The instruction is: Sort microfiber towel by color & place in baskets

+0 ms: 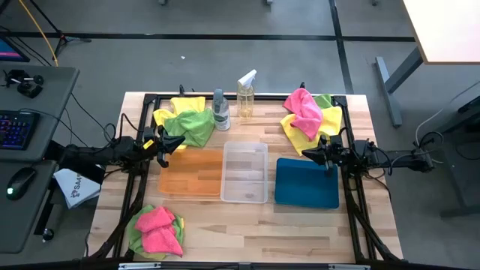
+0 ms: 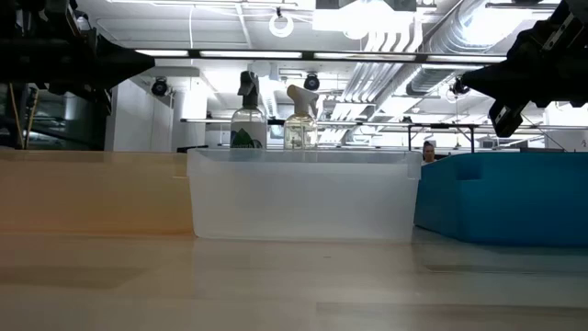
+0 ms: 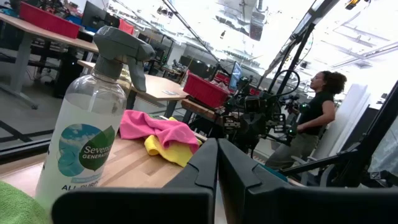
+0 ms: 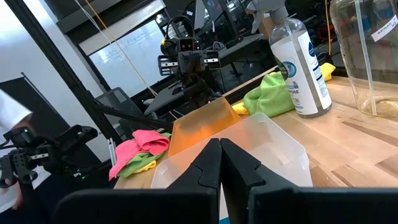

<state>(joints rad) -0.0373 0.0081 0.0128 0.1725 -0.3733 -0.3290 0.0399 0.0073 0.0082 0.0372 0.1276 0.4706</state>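
Observation:
Three piles of microfiber towels lie on the table: yellow and green at the far left, pink, yellow and green at the far right, and pink on green at the near left. The orange basket, clear basket and blue basket stand side by side mid-table. My left gripper hovers shut between the far-left pile and the orange basket. My right gripper hovers shut above the blue basket's far edge, beside the far-right pile. Both pairs of fingers, left and right, are together and hold nothing.
Two spray bottles stand at the far edge between the towel piles. A black frame borders the table. A keyboard and mouse sit on a desk to the left. A person stands in the room beyond.

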